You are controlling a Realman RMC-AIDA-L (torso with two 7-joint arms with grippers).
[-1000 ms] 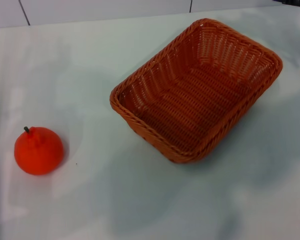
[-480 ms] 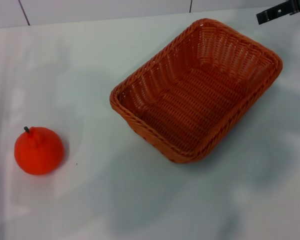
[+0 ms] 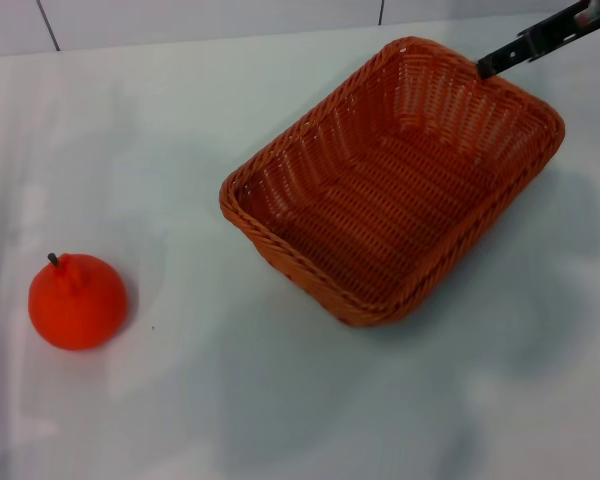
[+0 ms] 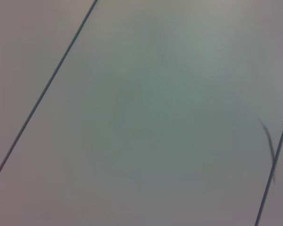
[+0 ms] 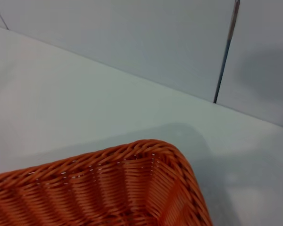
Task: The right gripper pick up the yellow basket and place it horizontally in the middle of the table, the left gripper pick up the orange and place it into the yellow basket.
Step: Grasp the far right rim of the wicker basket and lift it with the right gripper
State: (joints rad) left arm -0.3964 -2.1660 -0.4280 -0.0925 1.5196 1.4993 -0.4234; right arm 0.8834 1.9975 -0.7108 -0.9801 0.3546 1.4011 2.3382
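The yellow basket (image 3: 390,200), an orange-brown woven wicker basket, sits empty and slanted on the white table (image 3: 280,400), right of centre in the head view. One of its corners shows in the right wrist view (image 5: 132,188). The orange (image 3: 77,300), with a short dark stem, rests on the table at the left, well apart from the basket. My right gripper (image 3: 488,66) reaches in from the top right as a slim black bar, with its tip over the basket's far rim. My left gripper is out of view.
A pale tiled wall with dark seams (image 3: 47,24) runs along the table's far edge. It also shows in the right wrist view (image 5: 225,56). The left wrist view shows only a pale surface crossed by dark seams (image 4: 42,89).
My right gripper has come in from the top right and moved left and down to the basket's far rim. The basket and the orange have not moved.
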